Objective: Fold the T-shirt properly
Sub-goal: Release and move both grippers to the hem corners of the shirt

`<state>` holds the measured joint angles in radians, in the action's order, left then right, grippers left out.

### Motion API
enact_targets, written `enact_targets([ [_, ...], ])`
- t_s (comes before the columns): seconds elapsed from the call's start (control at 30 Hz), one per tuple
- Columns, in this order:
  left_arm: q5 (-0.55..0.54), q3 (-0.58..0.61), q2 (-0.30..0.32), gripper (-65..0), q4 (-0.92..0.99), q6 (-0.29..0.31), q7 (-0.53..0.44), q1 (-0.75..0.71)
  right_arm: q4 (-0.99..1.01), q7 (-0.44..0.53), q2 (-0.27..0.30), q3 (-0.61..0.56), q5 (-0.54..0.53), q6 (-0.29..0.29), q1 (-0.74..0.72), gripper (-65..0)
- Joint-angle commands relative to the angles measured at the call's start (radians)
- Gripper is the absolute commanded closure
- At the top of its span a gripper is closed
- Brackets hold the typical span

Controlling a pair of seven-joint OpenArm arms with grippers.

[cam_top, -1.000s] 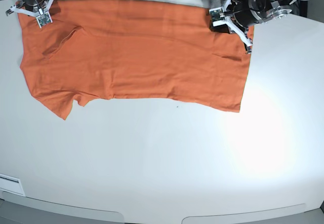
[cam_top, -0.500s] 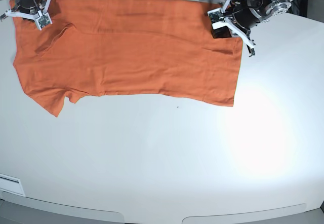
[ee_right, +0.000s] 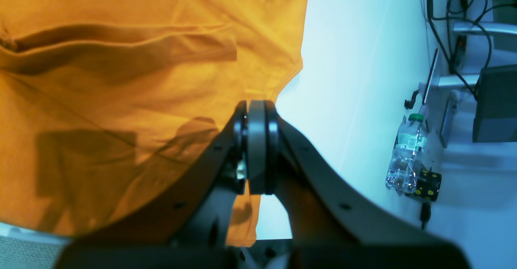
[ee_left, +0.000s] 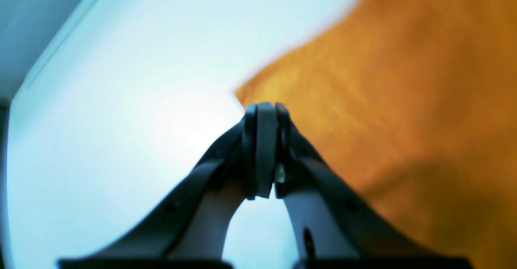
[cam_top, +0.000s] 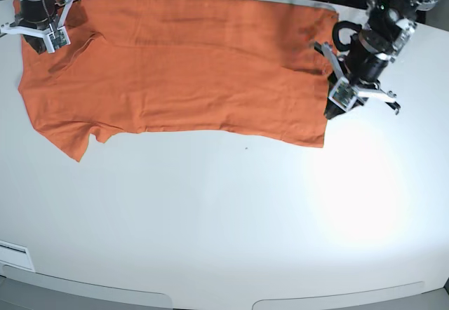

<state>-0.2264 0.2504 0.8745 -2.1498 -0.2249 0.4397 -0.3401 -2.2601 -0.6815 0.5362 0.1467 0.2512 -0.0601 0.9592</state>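
Both pincers closed empty: left pincer (cam_top: 335, 106) beside T-shirt (cam_top: 182, 64) hem, right pincer (cam_top: 43, 38) at sleeve. Recommended: regrasped corners evenly, lifted together across surface (cam_top: 224, 219).

Left hand (ee_left: 262, 148): black tapered fingers (ee_left: 190, 196), dark grey flat pads at tips, small round screw holes along fingers, pale inner faces. Right hand (ee_right: 256, 148): same build, black fingers (ee_right: 323, 188), grey pad, holes on both arms. From base view: white angular finger brackets, black cylindrical wrist bodies, small green-tinted square module by each hand, black cables looping near left wrist.
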Motion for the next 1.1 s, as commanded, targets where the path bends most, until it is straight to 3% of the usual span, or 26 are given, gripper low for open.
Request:
enact_targets([
  [0.0, -0.051, -0.068, -0.011, 0.0, 0.016, -0.014, -0.039, 0.005, -0.019, 0.007, 0.01, 0.006, 0.011, -0.011, 0.008, -2.0],
  [0.13, -0.25, -0.246, -0.125, 0.0, 0.127, -0.042, -0.074, 0.043, -0.019, 0.008, 0.01, 0.006, 0.011, -0.011, 0.008, -2.0],
  [0.27, -0.338, -0.282, -0.189, 0.0, 0.27, -0.014, -0.072, 0.108, -0.018, 0.007, 0.01, 0.006, 0.011, -0.011, 0.008, -2.0],
  [0.4, -0.442, -0.28, -0.229, 0.0, 0.45, 0.128, -0.048, 0.191, -0.019, 0.008, 0.01, 0.006, 0.011, -0.011, 0.008, -2.0],
  [0.5, -0.531, -0.277, -0.248, 0.0, 0.605, 0.302, -0.026, 0.272, -0.019, 0.008, 0.01, 0.006, 0.011, -0.011, 0.008, -1.9],
  [0.53, -0.563, -0.277, -0.249, -3.1, 0.648, 0.377, -0.003, 0.297, -0.019, 0.008, 0.01, 0.006, 0.011, -0.011, 0.008, -2.0],
  [0.6, -0.632, -0.277, -0.248, -16.6, 0.708, 0.51, 0.064, 0.339, -0.019, 0.008, 0.01, 0.006, 0.011, -0.011, 0.008, -1.9],
  [0.7, -0.739, -0.277, -0.249, -34.9, 0.737, 0.626, 0.157, 0.369, -0.019, 0.008, 0.01, 0.006, 0.011, -0.011, 0.008, -2.0],
  [0.9, -0.777, -0.272, -0.254, -36.0, 0.751, 0.641, 0.19, 0.37, -0.019, 0.009, 0.01, 0.006, 0.011, -0.011, 0.007, -1.9],
  [1.07, -0.777, -0.186, -0.265, -36.0, 0.831, 0.651, 0.191, 0.425, -0.019, 0.016, 0.01, 0.006, 0.011, -0.011, 0.007, -1.9],
])
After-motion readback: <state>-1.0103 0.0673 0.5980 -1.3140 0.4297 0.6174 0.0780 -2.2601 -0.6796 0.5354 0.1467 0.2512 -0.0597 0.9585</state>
